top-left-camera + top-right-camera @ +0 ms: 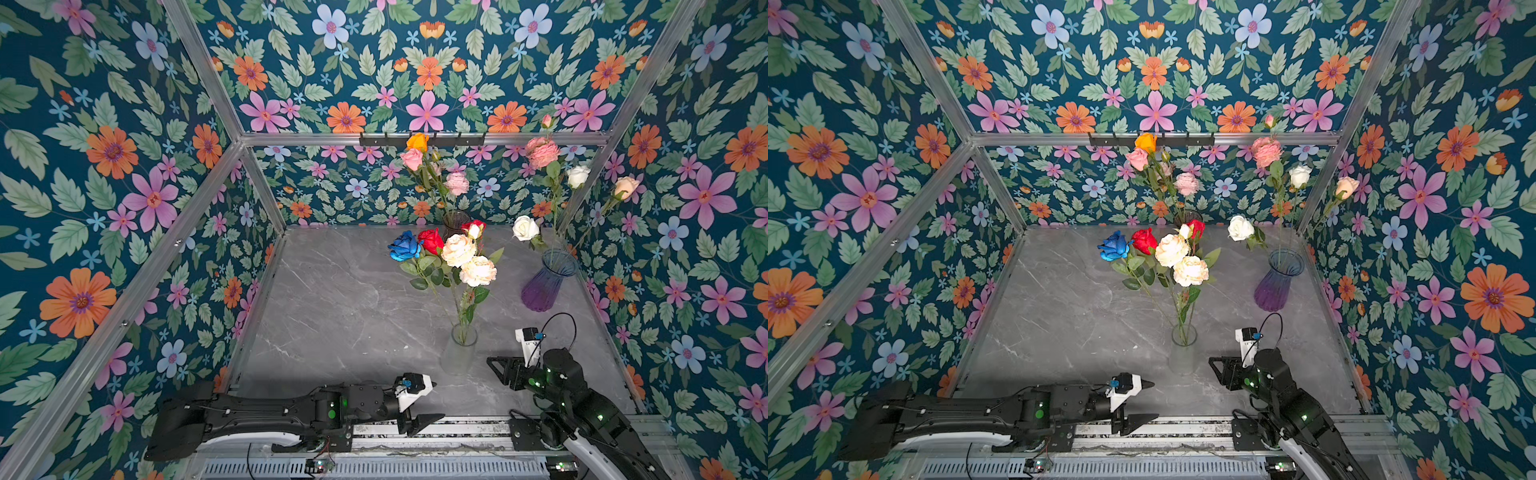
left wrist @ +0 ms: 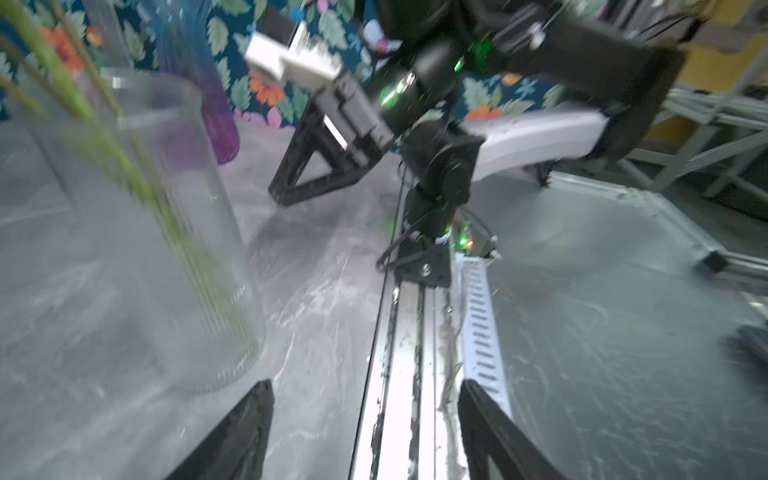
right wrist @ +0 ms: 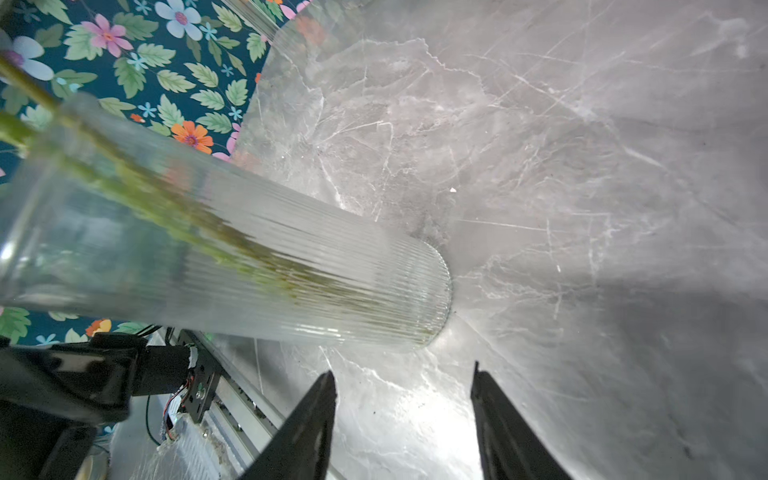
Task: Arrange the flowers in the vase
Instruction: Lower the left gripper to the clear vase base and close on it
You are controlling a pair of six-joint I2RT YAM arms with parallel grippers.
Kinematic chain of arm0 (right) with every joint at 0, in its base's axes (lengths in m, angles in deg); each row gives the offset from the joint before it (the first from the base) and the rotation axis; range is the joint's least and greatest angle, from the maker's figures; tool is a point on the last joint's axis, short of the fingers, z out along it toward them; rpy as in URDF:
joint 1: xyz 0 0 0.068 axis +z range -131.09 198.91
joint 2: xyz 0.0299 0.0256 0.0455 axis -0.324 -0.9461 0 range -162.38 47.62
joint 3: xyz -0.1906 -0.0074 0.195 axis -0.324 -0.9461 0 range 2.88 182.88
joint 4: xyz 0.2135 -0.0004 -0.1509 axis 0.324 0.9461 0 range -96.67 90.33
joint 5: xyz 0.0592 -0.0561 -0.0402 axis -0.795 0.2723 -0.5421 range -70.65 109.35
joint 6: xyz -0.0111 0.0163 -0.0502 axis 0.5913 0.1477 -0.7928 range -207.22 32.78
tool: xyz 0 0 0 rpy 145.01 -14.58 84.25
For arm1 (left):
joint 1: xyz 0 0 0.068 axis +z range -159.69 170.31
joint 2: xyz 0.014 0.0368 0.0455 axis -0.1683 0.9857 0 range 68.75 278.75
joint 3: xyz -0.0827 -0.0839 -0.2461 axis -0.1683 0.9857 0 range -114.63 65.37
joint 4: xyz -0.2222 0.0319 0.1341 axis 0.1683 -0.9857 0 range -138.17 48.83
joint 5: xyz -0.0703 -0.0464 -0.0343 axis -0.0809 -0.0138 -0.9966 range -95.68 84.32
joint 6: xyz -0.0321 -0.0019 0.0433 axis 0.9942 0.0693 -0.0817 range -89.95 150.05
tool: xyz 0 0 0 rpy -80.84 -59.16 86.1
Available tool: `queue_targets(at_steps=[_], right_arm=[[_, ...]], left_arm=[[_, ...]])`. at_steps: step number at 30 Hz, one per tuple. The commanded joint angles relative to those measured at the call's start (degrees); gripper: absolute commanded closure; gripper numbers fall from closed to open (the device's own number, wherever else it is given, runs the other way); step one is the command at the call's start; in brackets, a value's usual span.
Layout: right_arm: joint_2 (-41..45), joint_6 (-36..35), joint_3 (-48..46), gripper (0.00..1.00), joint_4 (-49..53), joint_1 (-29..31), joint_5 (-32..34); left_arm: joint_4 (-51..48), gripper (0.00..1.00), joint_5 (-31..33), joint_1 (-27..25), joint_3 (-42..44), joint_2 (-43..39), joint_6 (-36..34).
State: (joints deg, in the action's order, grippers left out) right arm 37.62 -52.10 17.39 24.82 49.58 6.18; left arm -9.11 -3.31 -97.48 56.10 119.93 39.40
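Grey marbled counter [image 1: 332, 316] carries three vases, and every one of the flowers [image 1: 457, 251] stands in one of them.

1. Left end effector [image 1: 436, 400]: I hold it low at the near edge of the counter, above the aluminium rail [image 1: 457, 430]. Its fingers [image 2: 245, 432] are spread wide. Nothing sits between them and they touch nothing.

2. Right end effector [image 3: 403, 390]: I hold it near the foot of the clear ribbed vase [image 3: 257, 274], pointing toward it. The jaws stand well apart and are empty. The right wrist view shows a strip of bare counter between the fingertips and the glass, so there is no contact.

3. Flower positions:
- The clear ribbed vase, between my two arms in both top views, holds the blue, red and cream heads on green stems.
- A purple vase [image 1: 544, 286] at the right rear holds white, pink and peach heads.
- A dark vase [image 1: 455, 219] against the back wall holds pink and orange heads.
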Motion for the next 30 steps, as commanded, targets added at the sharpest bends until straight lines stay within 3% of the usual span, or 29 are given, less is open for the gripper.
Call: queue_targets(at_steps=[1, 6, 11, 13, 24, 30], right_arm=[[-1.54, -0.70, 0.52, 0.44, -2.25, 0.07, 0.26], [-1.57, -0.66, 0.61, 0.43, -2.14, 0.17, 0.12], [0.17, -0.29, 0.32, 0.43, -1.52, 0.26, 0.29], [0.67, -0.23, 0.21, 0.43, -1.35, 0.25, 0.25], [1.95, -0.29, 0.05, 0.43, -1.12, 0.28, -0.11], [2.79, -0.22, -0.09, 0.43, -0.94, 0.35, -0.21]], left_arm=[[15.20, 0.22, 19.44, -4.74, 1.88, 7.84, 2.53], [32.66, 0.07, 31.37, -7.83, -0.67, 29.51, 0.83], [63.61, 0.00, 41.22, -8.54, -4.90, 53.80, -3.72], [63.84, 0.00, 43.76, -8.52, -9.26, 58.01, -4.48], [61.92, 0.01, 55.16, -6.35, -14.38, 59.74, -3.93], [61.20, 0.01, 50.43, -3.46, -16.88, 61.42, -1.35]])
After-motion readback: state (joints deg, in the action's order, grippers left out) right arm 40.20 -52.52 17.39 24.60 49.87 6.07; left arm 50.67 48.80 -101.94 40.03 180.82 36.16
